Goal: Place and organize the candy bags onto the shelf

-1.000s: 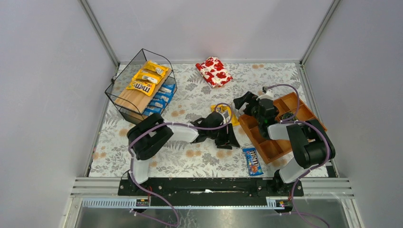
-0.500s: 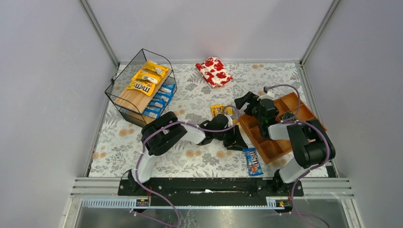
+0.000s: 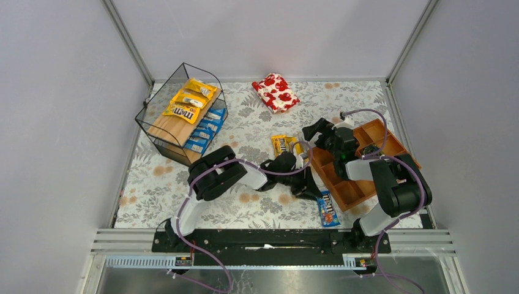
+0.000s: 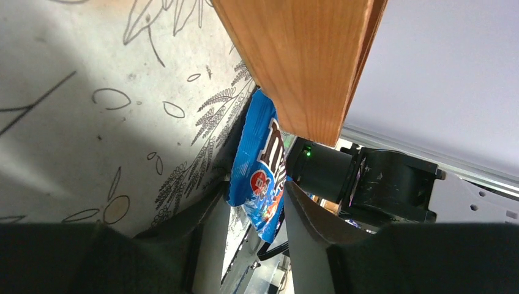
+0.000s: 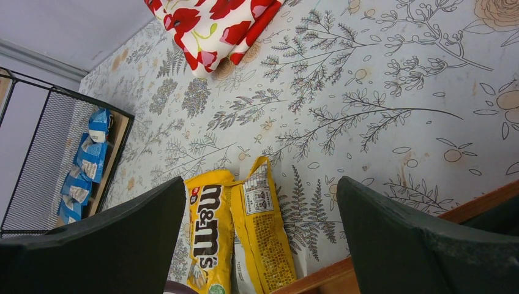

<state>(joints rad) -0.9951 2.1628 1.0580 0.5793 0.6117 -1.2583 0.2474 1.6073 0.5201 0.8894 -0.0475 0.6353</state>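
the shelf (image 3: 171, 130) sits at the far left of the table (image 3: 245, 211), with three yellow candy bags (image 3: 191, 98) on its top board and blue ones (image 3: 207, 130) lined along the lower. the wooden tray (image 3: 349, 191) is over on the right. the right gripper (image 3: 315, 131) hangs with jaws flung wide above two yellow bags (image 5: 211, 239) lying side by side at the tray's corner. the left gripper (image 4: 256, 187) is down low, fingers either side of the lone blue bag (image 4: 260, 165) beside the tray. can't tell whether they're pinching it.
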